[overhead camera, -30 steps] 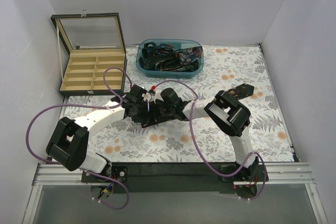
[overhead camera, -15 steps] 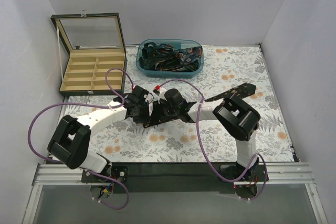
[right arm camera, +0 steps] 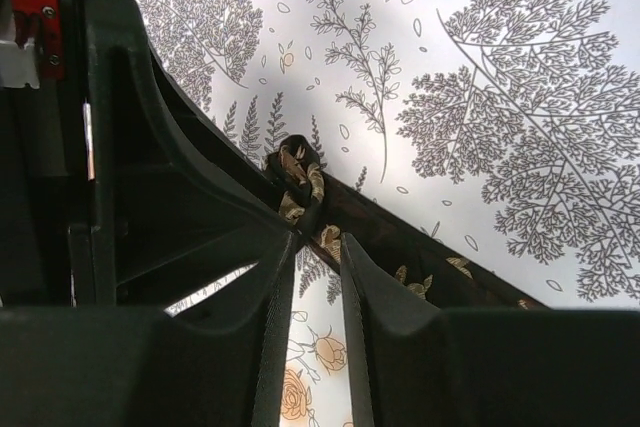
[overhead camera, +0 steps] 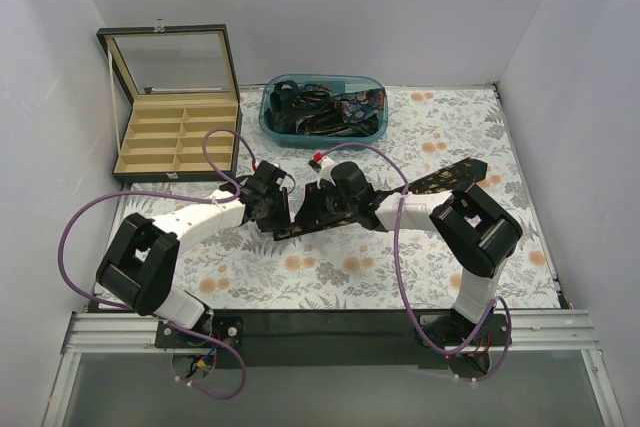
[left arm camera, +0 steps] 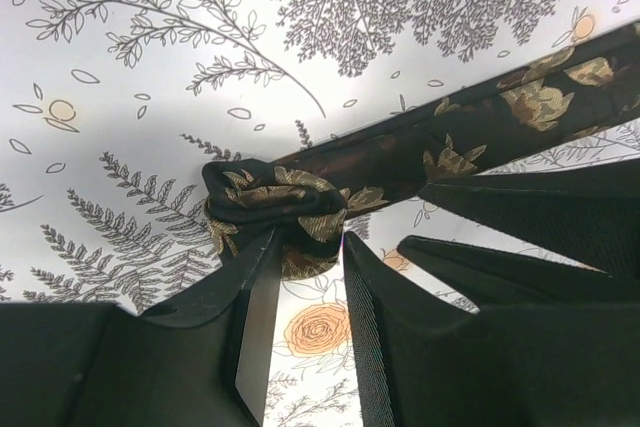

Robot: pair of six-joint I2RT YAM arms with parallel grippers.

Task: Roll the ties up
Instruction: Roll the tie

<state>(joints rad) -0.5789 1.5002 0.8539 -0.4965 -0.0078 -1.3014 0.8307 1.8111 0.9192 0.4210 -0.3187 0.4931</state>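
A dark tie [overhead camera: 432, 181] with gold leaf patterning lies diagonally on the flowered tablecloth, its wide end at the right. Its narrow end is wound into a small roll [left arm camera: 272, 199], also seen in the right wrist view [right arm camera: 298, 177]. My left gripper [left arm camera: 310, 241] has its tips on either side of the roll's lower edge, not yet closed on it. My right gripper [right arm camera: 320, 239] faces it from the other side, jaws slightly apart, tips at the tie's edge beside the roll. In the top view both grippers, left [overhead camera: 282, 215] and right [overhead camera: 312, 211], meet at the roll.
An open wooden box [overhead camera: 176, 139] with several compartments stands at the back left. A teal bin [overhead camera: 323, 129] holding more ties sits at the back middle. Purple cables [overhead camera: 222, 143] loop above both arms. White walls close in the table on three sides.
The right arm's elbow has swung right and forward, uncovering more of the tie's wide end. Both grippers shifted slightly right at the roll, and the right jaws have parted a little.
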